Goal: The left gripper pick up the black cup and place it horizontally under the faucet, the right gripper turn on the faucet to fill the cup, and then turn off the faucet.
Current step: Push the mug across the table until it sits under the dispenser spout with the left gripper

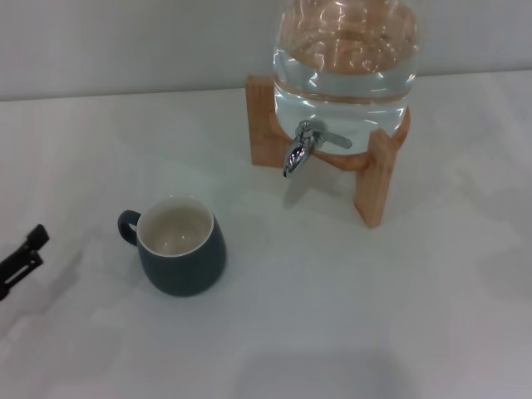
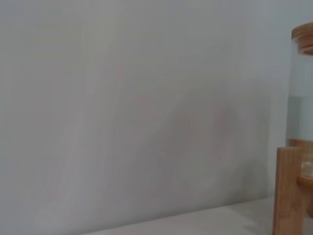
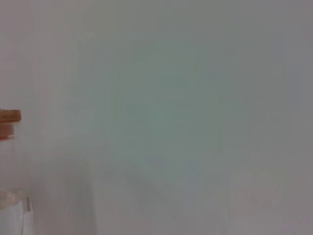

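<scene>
The black cup [image 1: 180,246] stands upright on the white table, cream inside showing, its loop handle pointing left. The chrome faucet [image 1: 303,147] sticks out of the clear glass water jar [image 1: 345,58] on its wooden stand [image 1: 371,179], behind and to the right of the cup; nothing stands under its spout. My left gripper [image 1: 21,259] shows only as black fingertips at the left edge of the head view, well left of the cup and holding nothing. My right gripper is out of view.
The white table [image 1: 332,316] runs back to a pale wall. The left wrist view shows the wall and the edge of the wooden stand [image 2: 288,191]. The right wrist view shows the wall and part of the jar's lid [image 3: 10,122].
</scene>
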Motion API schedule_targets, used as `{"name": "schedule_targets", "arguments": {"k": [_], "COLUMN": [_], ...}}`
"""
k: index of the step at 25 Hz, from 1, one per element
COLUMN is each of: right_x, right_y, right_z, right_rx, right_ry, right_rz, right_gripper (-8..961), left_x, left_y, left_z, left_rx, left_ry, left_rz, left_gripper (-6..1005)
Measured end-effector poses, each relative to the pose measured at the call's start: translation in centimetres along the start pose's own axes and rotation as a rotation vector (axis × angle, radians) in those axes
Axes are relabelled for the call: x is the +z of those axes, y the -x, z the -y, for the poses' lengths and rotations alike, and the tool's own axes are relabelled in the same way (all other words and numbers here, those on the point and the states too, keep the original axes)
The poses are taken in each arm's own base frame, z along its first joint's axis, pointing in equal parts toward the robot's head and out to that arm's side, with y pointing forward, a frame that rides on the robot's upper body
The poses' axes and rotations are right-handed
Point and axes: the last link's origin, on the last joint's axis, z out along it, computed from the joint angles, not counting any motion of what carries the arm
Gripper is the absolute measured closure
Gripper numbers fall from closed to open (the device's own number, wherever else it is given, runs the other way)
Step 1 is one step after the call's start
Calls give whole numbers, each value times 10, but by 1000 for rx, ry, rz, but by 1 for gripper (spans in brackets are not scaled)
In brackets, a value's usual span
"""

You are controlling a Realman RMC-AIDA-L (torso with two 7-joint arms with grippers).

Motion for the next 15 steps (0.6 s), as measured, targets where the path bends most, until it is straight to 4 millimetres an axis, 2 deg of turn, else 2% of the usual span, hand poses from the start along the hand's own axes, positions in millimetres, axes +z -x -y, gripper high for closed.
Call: {"name": "schedule_targets", "arguments": {"k": [15], "right_x": [2], "right_y": [4], "right_z": [1], "right_rx": [-11], "right_ry": [4], "right_rz": [6], "right_gripper": [115], "left_x": [20], "left_y": [23], "left_z": [-25], "left_rx": [-20], "left_ry": [13], "left_rz": [38], "left_gripper": [113]}}
